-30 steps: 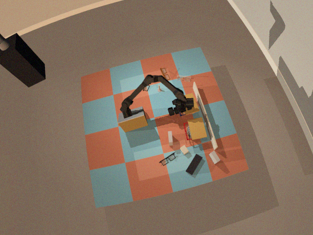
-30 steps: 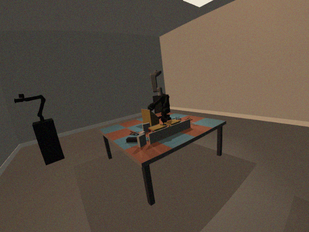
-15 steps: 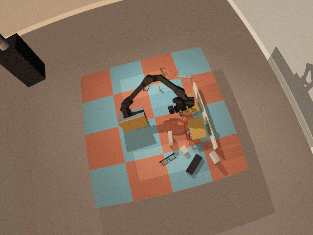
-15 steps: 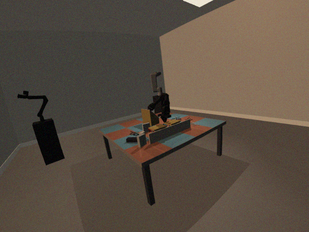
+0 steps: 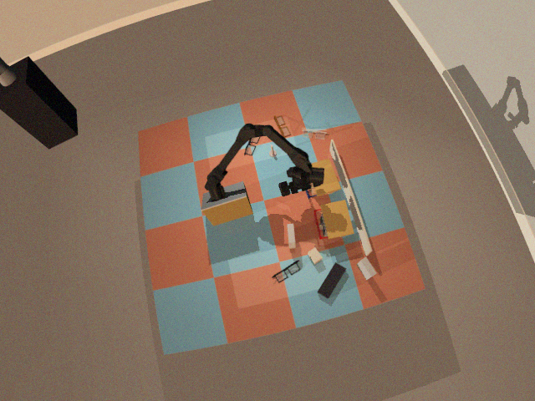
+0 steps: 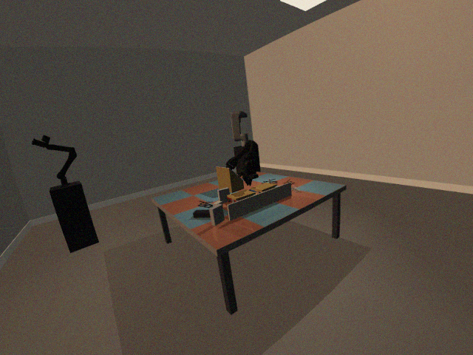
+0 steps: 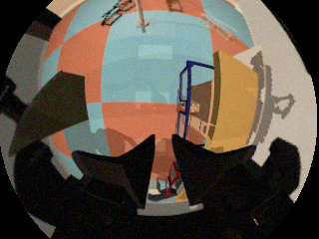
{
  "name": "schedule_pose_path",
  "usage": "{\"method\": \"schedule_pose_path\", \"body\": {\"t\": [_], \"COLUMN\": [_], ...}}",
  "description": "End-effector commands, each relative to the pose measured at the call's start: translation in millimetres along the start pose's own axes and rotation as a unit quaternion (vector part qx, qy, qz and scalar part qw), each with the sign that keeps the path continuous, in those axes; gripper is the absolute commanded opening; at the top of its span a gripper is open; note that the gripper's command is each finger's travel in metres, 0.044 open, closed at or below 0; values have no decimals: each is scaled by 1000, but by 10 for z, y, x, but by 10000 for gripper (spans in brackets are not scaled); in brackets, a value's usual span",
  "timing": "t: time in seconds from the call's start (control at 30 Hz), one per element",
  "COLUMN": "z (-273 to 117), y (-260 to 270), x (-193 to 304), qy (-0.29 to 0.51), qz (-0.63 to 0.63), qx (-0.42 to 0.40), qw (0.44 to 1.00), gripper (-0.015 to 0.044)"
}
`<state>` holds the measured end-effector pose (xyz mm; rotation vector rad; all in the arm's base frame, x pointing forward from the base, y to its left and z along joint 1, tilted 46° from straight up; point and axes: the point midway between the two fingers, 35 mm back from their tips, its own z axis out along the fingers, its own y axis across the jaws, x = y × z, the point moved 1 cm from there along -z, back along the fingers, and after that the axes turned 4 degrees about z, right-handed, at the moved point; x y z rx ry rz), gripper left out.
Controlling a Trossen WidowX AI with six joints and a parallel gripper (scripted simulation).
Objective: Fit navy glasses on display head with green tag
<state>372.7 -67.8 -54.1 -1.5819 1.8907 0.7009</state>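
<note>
The navy glasses [image 5: 309, 194] [image 6: 252, 190] [image 7: 189, 90] are at the face of the yellow-topped head [image 5: 327, 176] [image 7: 236, 95]. In the wrist view their front stands upright in the picture and their temples run toward the head. Nose contact and the ear ends are hidden. My gripper [image 6: 249, 184] [image 7: 163, 137] is partly open, with nothing between its fingertips, just to the left of the glasses' lower part in the wrist view. The other yellow-topped head [image 5: 338, 219] stands beside, with red glasses [image 5: 318, 211] [image 7: 168, 191] at its face. No green tag can be made out.
A long pale panel [image 5: 352, 198] stands behind both heads. A white block [image 5: 291, 236], a cream block [image 5: 314, 256], a dark block [image 5: 332, 280] and black glasses [image 5: 287, 271] lie nearby. Brown glasses [image 5: 282, 125], clear glasses [image 5: 316, 133] and a small stand [image 5: 272, 151] are on the other side.
</note>
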Motion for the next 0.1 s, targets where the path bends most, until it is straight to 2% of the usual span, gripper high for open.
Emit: {"method": "schedule_pose_path", "body": {"t": [0.0, 0.07], "z": [-78, -85], "y": [172, 188], "x": [24, 25], "qy": [3, 3], "qz": [-1, -1], "qx": [-1, -1], "qw": [1000, 1000], "gripper": [107, 107]}}
